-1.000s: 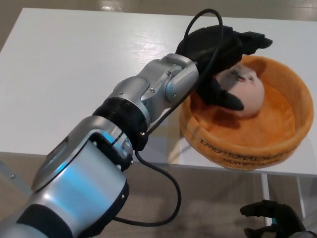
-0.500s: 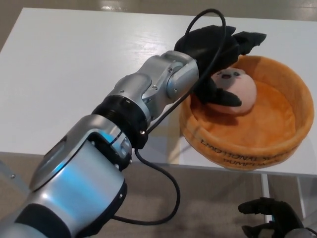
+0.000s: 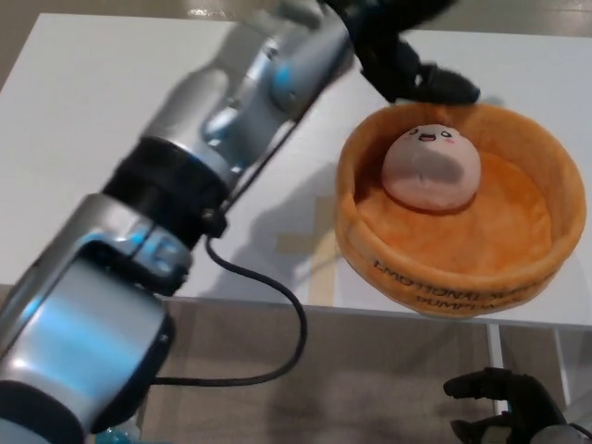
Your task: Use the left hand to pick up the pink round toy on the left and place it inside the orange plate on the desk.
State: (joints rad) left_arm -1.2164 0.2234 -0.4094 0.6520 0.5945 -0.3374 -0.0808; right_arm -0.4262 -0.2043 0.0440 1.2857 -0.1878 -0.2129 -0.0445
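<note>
1 toy (image 3: 432,167) lies inside the plate (image 3: 462,268), toward its far-left wall, face up and touching nothing but the soft orange floor. Above the plate's far-left rim hangs the left hand (image 3: 407,65), empty, with the black fingers (image 3: 444,86) that show spread apart and clear of the toy; the placing looks done. The main risk, as I judge it, is a low pull-back: a finger or the loose cable (image 3: 268,305) trailing under the forearm could catch the rim and drag the light plate along the desk (image 3: 102,139), or tip it, since its near edge sits close to the desk's front edge. Much of the left hand is cut off by the top of the frame and blurred, so its thumb is hard to make out. Below the plate, under the desk edge, the right hand (image 3: 504,412) is only partly in frame, dark and half cropped; I cannot tell its state.
</note>
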